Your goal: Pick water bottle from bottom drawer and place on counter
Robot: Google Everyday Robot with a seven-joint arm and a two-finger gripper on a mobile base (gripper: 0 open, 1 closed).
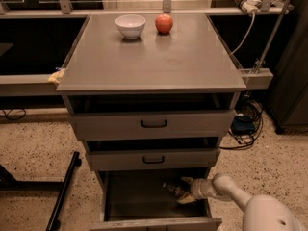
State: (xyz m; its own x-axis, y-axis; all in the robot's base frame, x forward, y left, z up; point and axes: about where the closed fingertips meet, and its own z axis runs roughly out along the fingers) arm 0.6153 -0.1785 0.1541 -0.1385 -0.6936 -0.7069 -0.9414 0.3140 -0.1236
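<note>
A speckled beige terrazzo floor (pixel 33 143) carries a black tubular metal leg (pixel 65 189) at left and tangled black cables (pixel 248 112) at right, beside a tall dark cabinet (pixel 293 81).

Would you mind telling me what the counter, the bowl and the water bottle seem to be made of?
The counter looks like painted metal, matte grey, faint sheen. The white bowl seems glazed ceramic, glossy. The water bottle seems clear plastic, though dim; the claw is beside it inside the bottom drawer.
</note>
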